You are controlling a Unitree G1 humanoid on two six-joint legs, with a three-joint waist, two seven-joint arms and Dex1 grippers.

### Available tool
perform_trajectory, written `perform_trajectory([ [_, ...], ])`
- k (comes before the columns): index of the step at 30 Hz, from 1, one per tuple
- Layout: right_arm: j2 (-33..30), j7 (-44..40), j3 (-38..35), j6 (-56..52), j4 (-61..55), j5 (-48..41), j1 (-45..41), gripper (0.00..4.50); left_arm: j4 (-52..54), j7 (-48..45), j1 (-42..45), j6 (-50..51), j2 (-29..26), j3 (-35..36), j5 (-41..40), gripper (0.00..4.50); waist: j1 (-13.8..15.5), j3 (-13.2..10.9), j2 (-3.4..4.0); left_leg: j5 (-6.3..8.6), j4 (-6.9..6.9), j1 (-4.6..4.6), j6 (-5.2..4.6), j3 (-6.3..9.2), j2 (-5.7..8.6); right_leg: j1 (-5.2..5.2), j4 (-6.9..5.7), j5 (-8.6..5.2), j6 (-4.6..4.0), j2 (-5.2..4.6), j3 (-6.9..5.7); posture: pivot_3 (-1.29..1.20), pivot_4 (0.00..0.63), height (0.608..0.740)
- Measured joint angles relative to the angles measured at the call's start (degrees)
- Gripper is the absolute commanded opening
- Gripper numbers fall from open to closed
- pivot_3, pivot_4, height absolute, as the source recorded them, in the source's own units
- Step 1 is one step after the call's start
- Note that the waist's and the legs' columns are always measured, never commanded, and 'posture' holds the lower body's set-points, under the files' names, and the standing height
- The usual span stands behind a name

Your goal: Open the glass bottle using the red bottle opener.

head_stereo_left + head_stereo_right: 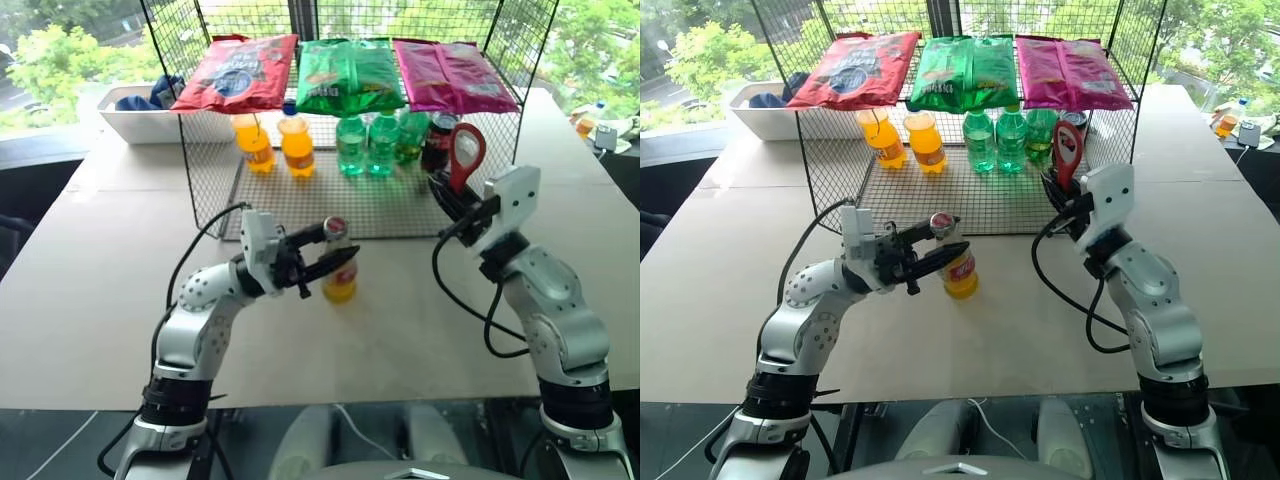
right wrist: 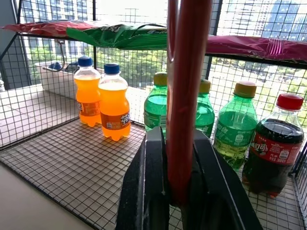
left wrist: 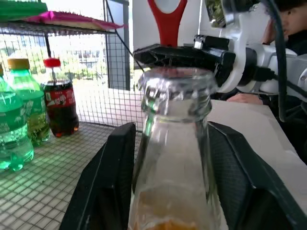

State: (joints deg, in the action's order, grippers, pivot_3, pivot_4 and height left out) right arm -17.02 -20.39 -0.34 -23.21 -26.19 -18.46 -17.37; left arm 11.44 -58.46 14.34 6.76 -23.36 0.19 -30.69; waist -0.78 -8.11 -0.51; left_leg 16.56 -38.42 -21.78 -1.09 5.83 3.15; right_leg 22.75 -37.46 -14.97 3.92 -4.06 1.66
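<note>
The glass bottle [image 1: 341, 285] stands upright on the table in front of the wire rack, orange drink in its lower part and a metal cap on top. My left gripper [image 1: 338, 246] reaches in from the left, and its black fingers [image 3: 110, 182] press against both sides of the bottle's neck [image 3: 175, 143]. To the right and slightly higher, my right gripper [image 1: 447, 195] is shut on the handle of the red bottle opener [image 1: 466, 150]. The opener's ring head points up. It is apart from the cap, off to the bottle's right.
A wire rack [image 1: 300, 205] behind the bottle holds two orange plastic bottles [image 1: 296, 145], green bottles [image 1: 365, 145] and a cola bottle [image 2: 273, 153]. Snack bags [image 1: 350, 75] lie on its top. A white bin [image 1: 140, 120] sits at the back left.
</note>
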Motion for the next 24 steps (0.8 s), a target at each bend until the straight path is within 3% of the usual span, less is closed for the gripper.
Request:
perform_trajectory([
  [7,-1.50,-1.68,5.84,-0.39,0.04,3.47,-0.80,0.00,0.23,-0.24,-0.36,-3.95,-0.08,-0.85,0.33,1.39,-0.02,0.06,0.03,0.00,0.00,0.12,0.00,0.00,-0.01,-0.05,-0.01,0.00,0.00,0.02,-0.01,0.00,0.150,0.740],
  [15,-1.32,-1.37,18.71,2.95,1.12,15.79,-0.78,0.00,-0.36,-0.09,-1.00,-5.93,-0.72,-1.30,0.49,1.39,0.05,0.12,-0.05,0.00,0.00,0.13,0.01,0.00,0.00,-0.06,-0.01,0.00,0.00,0.01,-0.02,0.00,0.150,0.740],
  [22,-3.25,-0.69,21.86,7.69,4.90,23.23,-0.39,0.00,-0.66,0.09,-0.97,-6.24,-0.73,-1.44,0.49,1.39,0.01,0.16,-0.07,-0.01,0.01,0.16,0.02,0.00,-0.01,-0.07,-0.02,0.00,0.00,0.03,-0.02,0.00,0.150,0.740],
  [24,-5.48,2.69,22.97,14.52,8.08,31.00,0.12,0.00,-0.71,0.24,-1.05,-6.40,-0.73,-1.79,0.50,1.39,0.05,0.18,-0.08,-0.01,0.01,0.17,0.02,0.00,0.00,-0.08,-0.03,0.00,0.00,0.03,-0.02,0.00,0.150,0.740],
])
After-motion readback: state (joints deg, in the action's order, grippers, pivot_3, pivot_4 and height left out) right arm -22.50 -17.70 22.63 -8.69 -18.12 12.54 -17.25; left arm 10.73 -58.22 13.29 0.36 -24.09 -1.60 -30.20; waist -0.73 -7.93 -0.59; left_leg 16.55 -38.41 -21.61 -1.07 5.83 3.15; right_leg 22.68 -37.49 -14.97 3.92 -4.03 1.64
